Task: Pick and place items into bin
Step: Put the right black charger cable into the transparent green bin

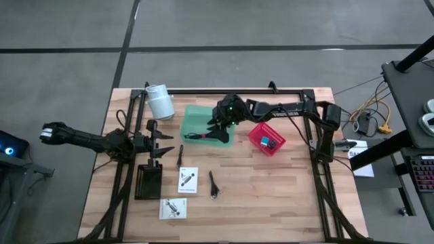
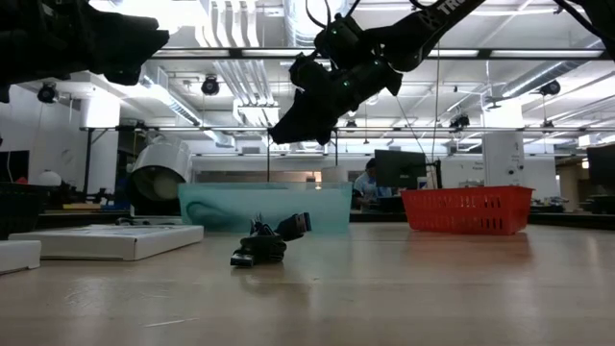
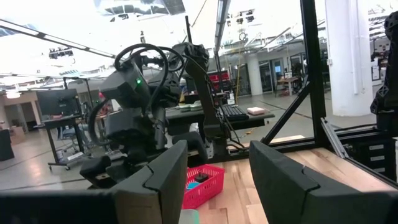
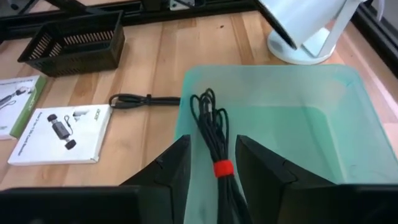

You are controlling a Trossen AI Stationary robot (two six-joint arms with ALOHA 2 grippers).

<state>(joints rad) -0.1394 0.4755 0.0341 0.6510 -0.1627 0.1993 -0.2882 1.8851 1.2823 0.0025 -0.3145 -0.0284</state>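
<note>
My right gripper [image 1: 215, 132] [image 4: 211, 146] hovers over the pale green bin [image 1: 196, 118] [image 4: 298, 124], part open above a bundled black cable [image 4: 211, 115] bound by a red tie [image 4: 222, 168]. On the table lie another black cable [image 1: 180, 156] [image 4: 143, 99], a third one [image 1: 213, 184] [image 2: 267, 242] and two white printed packets [image 1: 188, 179] [image 1: 173, 208] [image 4: 62, 134]. My left gripper [image 1: 163, 146] [image 3: 217, 186] waits open at the table's left side, touching nothing. My right gripper holds nothing; the bundled black cable lies in the bin below its two fingers. The fingers slant downward toward the table's left and point along the bundle. The looped end [image 4: 208, 102] reaches past the fingertips inside the bin.
A white lamp stands to the left of the bin. A red basket [image 1: 266, 137] [image 2: 466, 210] sits to the bin's right, and a black basket [image 1: 148, 181] [image 4: 74, 40] is near the left arm. Black frame rails [image 1: 230, 90] run along the table's far and side edges.
</note>
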